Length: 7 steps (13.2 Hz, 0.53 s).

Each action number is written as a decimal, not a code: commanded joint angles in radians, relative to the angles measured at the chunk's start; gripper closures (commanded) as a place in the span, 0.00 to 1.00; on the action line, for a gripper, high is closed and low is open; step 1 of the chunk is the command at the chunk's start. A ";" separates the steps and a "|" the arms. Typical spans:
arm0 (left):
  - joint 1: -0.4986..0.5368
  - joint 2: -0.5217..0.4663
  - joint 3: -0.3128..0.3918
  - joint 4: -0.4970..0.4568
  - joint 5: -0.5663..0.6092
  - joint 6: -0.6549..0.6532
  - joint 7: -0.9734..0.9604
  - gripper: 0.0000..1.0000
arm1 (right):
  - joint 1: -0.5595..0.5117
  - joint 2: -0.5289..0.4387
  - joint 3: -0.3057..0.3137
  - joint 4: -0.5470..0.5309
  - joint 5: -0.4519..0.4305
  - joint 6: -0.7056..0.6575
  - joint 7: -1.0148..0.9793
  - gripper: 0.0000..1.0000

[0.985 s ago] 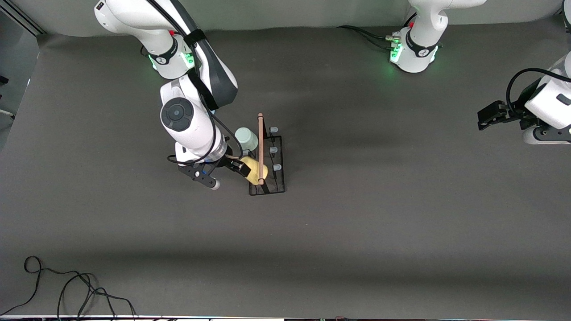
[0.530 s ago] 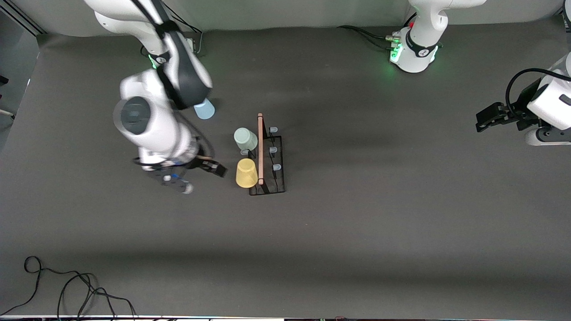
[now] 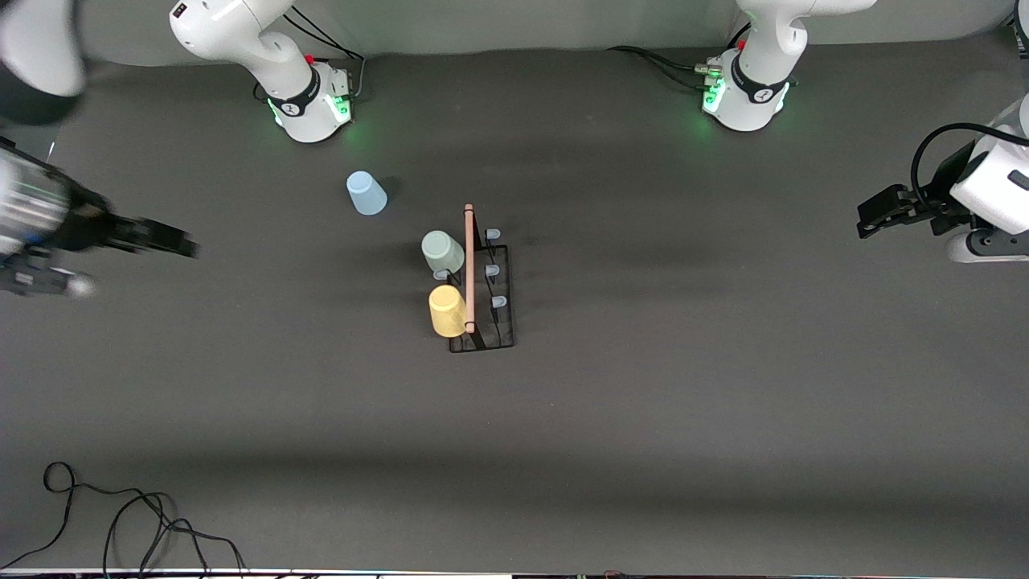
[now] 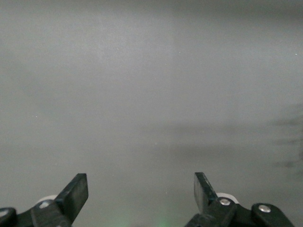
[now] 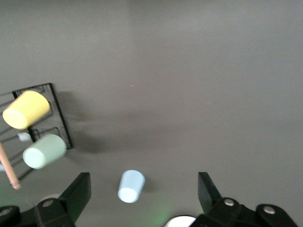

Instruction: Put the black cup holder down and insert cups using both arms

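My right pincer (image 3: 181, 245) hangs over bare table (image 3: 643, 418) at the right arm's end, well apart from the rack; jaws spread wide, nothing in them

Blue cup (image 3: 366, 194) sits alone on the table, mouth down as far as I can tell, not far from the right arm's base (image 3: 309, 112) and farther from the front camera than the rack. Not yet on a peg

Rack (image 3: 482, 305) stands mid-table, wooden handle (image 3: 469, 269) on top. Green cup (image 3: 442, 251) and yellow cup (image 3: 447, 310) both hang on pegs on the side toward the right arm, yellow nearer the front camera. Three pegs (image 3: 490, 268) on the side toward the left arm are bare

My left pincer (image 3: 872, 215) waits over the table edge at the left arm's end, jaws spread, empty; its wrist view shows only bare table

Step in hand, as I judge it: two cups seated, blue one left. Next move calls for a grasp on the blue cup's wall, then tipping it onto a free peg

Obstacles: the handle and the seated cups crowd the approach. A cable (image 3: 120, 523) lies at the table's near edge, well clear
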 commanded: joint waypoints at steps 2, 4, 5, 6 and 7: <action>-0.001 -0.011 0.008 0.021 -0.006 -0.006 -0.010 0.00 | 0.020 -0.049 -0.001 0.001 -0.073 -0.025 -0.052 0.00; 0.000 -0.011 0.010 0.024 -0.003 -0.011 0.000 0.00 | 0.021 -0.040 0.001 -0.008 -0.112 -0.024 -0.054 0.00; 0.002 -0.013 0.011 0.025 0.000 -0.009 -0.001 0.00 | 0.021 -0.037 0.002 -0.002 -0.113 -0.024 -0.055 0.00; 0.002 -0.014 0.013 0.024 0.001 -0.011 0.000 0.00 | 0.021 -0.037 0.002 -0.002 -0.113 -0.022 -0.057 0.00; 0.002 -0.013 0.013 0.024 0.003 -0.012 0.002 0.00 | 0.023 -0.037 0.002 -0.002 -0.113 -0.022 -0.057 0.00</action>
